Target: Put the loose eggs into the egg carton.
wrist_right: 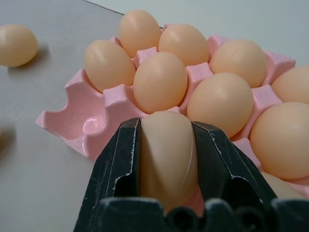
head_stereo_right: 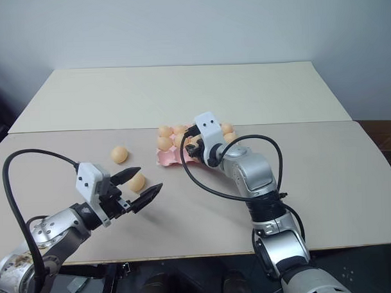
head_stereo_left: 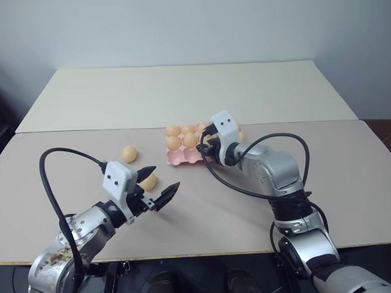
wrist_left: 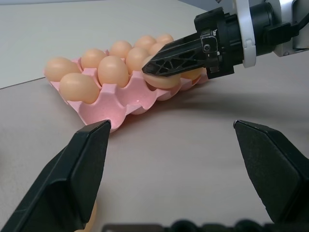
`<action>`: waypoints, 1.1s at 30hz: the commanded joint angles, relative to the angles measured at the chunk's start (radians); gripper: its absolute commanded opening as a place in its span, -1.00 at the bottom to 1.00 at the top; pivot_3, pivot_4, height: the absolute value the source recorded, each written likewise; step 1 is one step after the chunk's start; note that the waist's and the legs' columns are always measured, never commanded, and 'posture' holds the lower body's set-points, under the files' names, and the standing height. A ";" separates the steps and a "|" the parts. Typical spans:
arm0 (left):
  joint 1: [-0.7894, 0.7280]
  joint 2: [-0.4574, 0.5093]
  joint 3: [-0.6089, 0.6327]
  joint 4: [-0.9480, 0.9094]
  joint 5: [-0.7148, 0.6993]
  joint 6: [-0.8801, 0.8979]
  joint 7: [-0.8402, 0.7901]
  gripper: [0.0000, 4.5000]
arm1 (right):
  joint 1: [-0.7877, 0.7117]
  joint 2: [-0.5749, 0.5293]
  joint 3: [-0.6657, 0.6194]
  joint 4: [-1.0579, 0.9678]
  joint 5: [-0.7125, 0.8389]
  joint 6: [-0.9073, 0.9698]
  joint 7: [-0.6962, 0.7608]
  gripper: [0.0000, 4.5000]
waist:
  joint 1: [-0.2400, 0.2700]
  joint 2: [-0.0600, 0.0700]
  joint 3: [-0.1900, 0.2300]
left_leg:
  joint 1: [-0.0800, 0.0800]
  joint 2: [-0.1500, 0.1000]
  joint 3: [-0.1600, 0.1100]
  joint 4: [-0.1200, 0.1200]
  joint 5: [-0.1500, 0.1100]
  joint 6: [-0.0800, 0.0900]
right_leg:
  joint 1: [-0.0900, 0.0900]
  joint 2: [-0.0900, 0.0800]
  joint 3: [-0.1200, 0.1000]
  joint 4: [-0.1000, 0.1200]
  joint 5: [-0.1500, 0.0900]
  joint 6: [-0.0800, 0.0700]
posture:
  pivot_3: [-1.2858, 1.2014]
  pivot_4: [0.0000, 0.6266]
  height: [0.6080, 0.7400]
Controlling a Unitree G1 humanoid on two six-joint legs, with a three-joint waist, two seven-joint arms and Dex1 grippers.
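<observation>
Two pale beige tabletops [head_stereo_left: 181, 95] stand pushed together, the seam between them running straight across, and behind them rises a plain grey-white wall [head_stereo_left: 191, 24]. A strip of dark floor shows along the table's near edge.

The egg carton [head_stereo_left: 183, 156], pink and lidless, sits on the near tabletop just short of the seam, most of its cups filled with pale orange-tan eggs (the cup at the near left corner is bare).

The right gripper [wrist_right: 166, 145] reaches over the carton's near row, its two black fingers pressed against the sides of the held egg [wrist_right: 168, 154], which sits low over a cup at the front edge; I cannot tell whether the egg already rests in that cup.

The left gripper [head_stereo_left: 157, 186] hangs over the table well short of the carton, its jaws spread wide with nothing between them.

Two loose eggs lie on the tabletop to the carton's left: the farther egg [head_stereo_left: 129, 153] by itself, the nearer egg [head_stereo_left: 148, 181] just beside the left gripper's fingers.
</observation>
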 commanded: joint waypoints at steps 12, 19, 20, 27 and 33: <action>-0.014 0.025 0.090 -0.064 -0.117 0.020 0.018 0.97 | 0.005 -0.108 -0.015 -0.148 0.040 -0.003 0.129 0.99 | 0.002 0.000 0.000 | 0.000 0.000 0.000 0.000 0.000 0.000 | 0.000 0.000 0.000 0.000 0.000 0.000 | 0.03 -0.52 1.00; 0.024 0.073 0.164 -0.072 -0.172 0.038 0.013 0.97 | 0.065 -0.357 -0.061 -0.329 0.187 0.005 0.402 0.99 | 0.004 0.000 0.000 | 0.000 0.000 0.000 0.000 0.000 0.001 | 0.001 0.000 0.000 -0.001 0.000 0.000 | 0.03 -0.52 1.00; 0.051 0.092 0.201 -0.074 -0.188 0.042 -0.002 0.97 | 0.091 -0.420 -0.081 -0.346 0.210 -0.021 0.468 0.99 | 0.004 0.000 0.000 | 0.000 0.000 0.000 0.000 0.000 0.001 | 0.001 0.000 0.000 -0.001 0.000 0.000 | 0.03 -0.52 1.00; 0.187 0.188 0.419 -0.047 -0.244 0.048 -0.074 0.97 | 0.201 -0.710 -0.271 -0.309 0.316 -0.135 0.750 0.99 | 0.003 -0.001 0.000 | 0.003 0.000 0.000 0.000 -0.001 0.002 | 0.002 0.000 0.000 -0.002 0.000 0.000 | 0.03 -0.52 1.00; 0.300 0.336 0.727 0.063 -0.376 0.112 -0.288 0.97 | 0.261 -0.846 -0.369 -0.184 0.312 -0.234 0.856 0.99 | 0.002 -0.002 0.001 | 0.007 0.000 0.000 0.000 -0.002 0.003 | 0.007 0.000 0.000 -0.004 -0.001 -0.001 | 0.03 -0.52 1.00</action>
